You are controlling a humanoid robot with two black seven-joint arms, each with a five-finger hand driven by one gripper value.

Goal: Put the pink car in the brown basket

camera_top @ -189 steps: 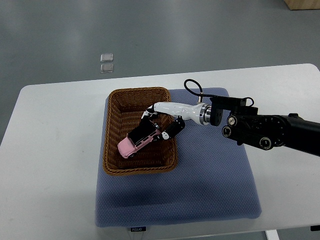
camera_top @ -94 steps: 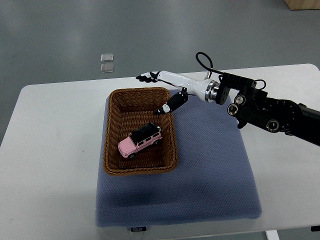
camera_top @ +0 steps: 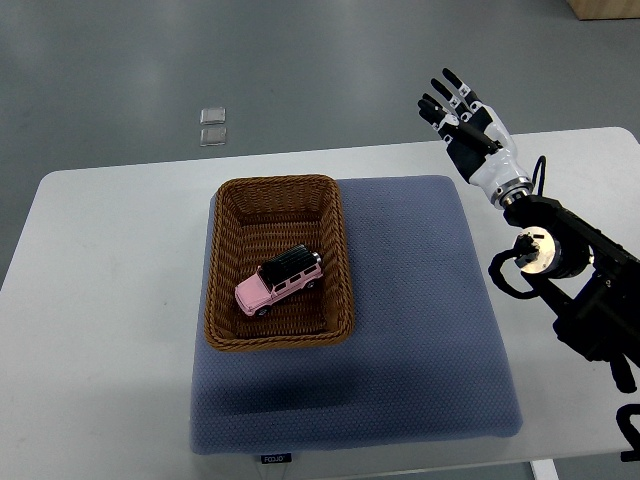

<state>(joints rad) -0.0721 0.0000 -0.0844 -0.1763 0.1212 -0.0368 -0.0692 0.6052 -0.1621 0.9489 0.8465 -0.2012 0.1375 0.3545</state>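
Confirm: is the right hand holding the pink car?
No. The right hand is open and empty, raised off to the right of the brown basket, while the pink car sits inside it.

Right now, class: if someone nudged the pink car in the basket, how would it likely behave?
The pink car sits on its wheels, so it would probably roll lengthwise. The brown basket walls should stop it. It looks small and rigid, likely light.

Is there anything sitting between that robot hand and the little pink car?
In the top view, the brown basket's right wall and a bare stretch of blue mat separate the open right hand from the pink car.
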